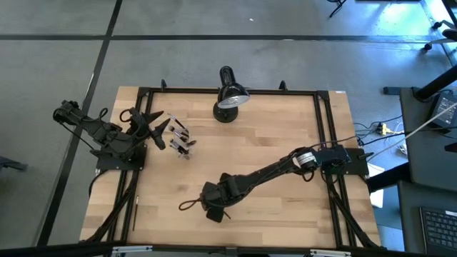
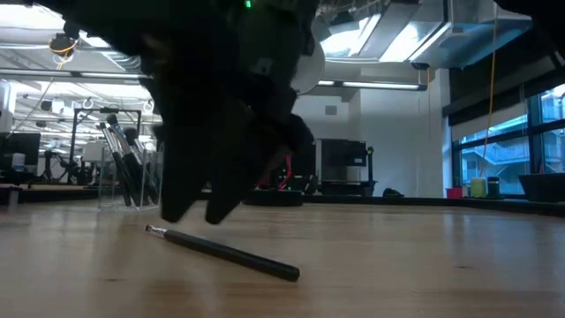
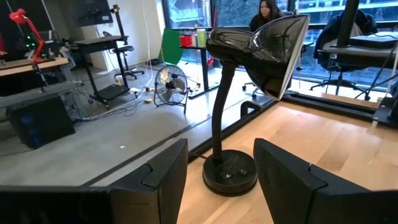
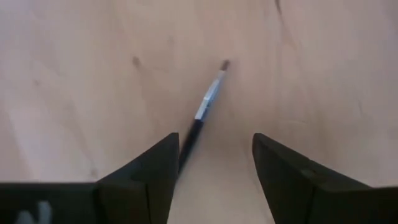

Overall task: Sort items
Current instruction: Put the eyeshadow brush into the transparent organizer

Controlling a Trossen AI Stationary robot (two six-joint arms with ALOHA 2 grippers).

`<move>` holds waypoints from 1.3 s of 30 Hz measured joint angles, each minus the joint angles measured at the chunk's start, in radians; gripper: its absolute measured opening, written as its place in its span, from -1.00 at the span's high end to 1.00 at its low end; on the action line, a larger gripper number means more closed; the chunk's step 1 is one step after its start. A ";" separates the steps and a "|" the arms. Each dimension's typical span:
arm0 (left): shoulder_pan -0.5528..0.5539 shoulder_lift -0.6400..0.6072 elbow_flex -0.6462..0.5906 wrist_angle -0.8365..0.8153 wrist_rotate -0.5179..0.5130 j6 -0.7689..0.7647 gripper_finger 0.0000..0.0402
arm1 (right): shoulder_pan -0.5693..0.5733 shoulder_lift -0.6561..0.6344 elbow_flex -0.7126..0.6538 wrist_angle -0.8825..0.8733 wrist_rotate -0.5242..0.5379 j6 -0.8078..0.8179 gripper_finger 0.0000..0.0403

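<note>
From my station, several brushes (image 2: 124, 163) already stand in the clear cup (image 1: 178, 139) near the left pincer (image 1: 158, 130), which waits wide apart at the tabletop's (image 1: 285, 143) left edge, facing the desk lamp (image 3: 249, 74). One brush (image 4: 202, 115) lies flat on the wood under the right pincer (image 1: 214, 203) — fingers spread wide, holding nothing, straddling the handle. Its long axis runs away from the pincer, bristle tip farthest out. I judge the sorting well along, with this brush left — whether others remain I can't tell.
</note>
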 joint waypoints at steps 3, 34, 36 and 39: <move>0.000 0.000 0.000 0.000 0.000 0.000 0.10 | -0.003 0.000 -0.028 0.014 0.000 0.009 -0.01; 0.000 0.042 0.000 -0.003 0.265 -0.007 0.10 | -0.025 -0.153 -0.085 -0.047 0.175 -0.238 0.45; 0.000 0.075 0.000 0.007 0.323 0.007 0.10 | -0.019 -0.167 -0.086 -0.059 0.151 -0.265 0.45; 0.000 0.144 0.000 0.065 0.446 0.062 0.10 | -0.012 -0.186 -0.087 -0.089 0.110 -0.300 0.45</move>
